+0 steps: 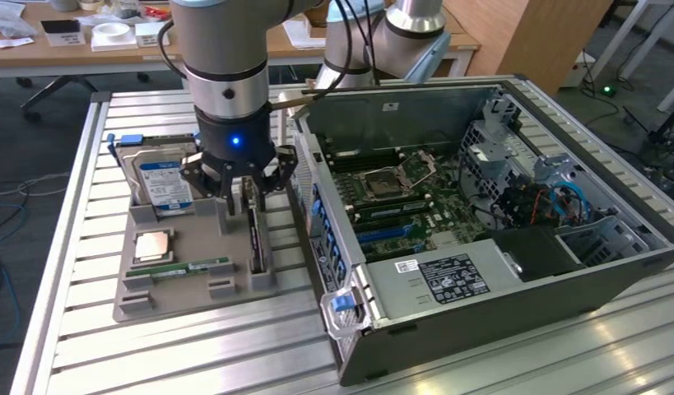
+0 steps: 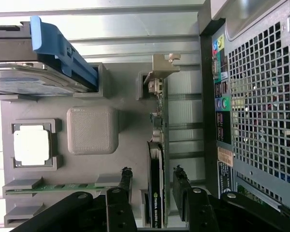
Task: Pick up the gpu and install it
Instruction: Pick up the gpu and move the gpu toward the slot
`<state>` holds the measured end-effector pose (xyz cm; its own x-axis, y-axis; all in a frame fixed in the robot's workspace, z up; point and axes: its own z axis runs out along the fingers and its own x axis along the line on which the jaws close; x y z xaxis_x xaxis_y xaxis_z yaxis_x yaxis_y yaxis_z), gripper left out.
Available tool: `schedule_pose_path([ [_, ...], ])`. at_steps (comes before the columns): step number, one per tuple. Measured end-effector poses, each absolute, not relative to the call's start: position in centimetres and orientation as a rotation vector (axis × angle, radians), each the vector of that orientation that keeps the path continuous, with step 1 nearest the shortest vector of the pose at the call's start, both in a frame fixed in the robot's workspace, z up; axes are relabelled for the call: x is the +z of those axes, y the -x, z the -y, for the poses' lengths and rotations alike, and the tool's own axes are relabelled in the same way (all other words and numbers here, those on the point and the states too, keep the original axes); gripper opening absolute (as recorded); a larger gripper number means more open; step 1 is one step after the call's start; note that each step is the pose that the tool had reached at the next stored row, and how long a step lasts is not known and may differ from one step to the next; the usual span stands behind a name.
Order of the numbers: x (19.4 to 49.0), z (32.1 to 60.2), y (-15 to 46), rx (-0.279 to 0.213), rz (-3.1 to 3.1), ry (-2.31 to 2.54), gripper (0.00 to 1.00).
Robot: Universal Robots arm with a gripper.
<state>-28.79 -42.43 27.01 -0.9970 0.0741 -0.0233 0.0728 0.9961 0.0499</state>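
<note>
Gripper [image 1: 247, 191] spread, fingers [image 2: 127, 182] either side of the gpu [image 2: 158, 125], not yet pinching. Gpu stands on edge in the holder [image 1: 166, 300] on the table [image 1: 73, 247], near the case [image 1: 556, 271].

Risk: an off-centre squeeze could tilt or jam the card in its slot.

Wrist view: gaps both sides, plus bracket [image 2: 163, 67]. Ext. view: open case w/ motherboard [image 1: 397, 193].

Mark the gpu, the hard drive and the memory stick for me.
gpu [image 2: 155, 186]: wrist view, dark face.
hard drive [image 1: 165, 184]: exterior view, blue-white label.
memory stick [image 1: 183, 268]: exterior view, middle of its green edge.
</note>
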Motion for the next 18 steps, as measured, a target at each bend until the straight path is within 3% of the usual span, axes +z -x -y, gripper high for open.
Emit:
schedule_pose_path([
  [18, 25.4, 42.4, 28.4, 0.077, -3.113, -0.114, 0.47],
])
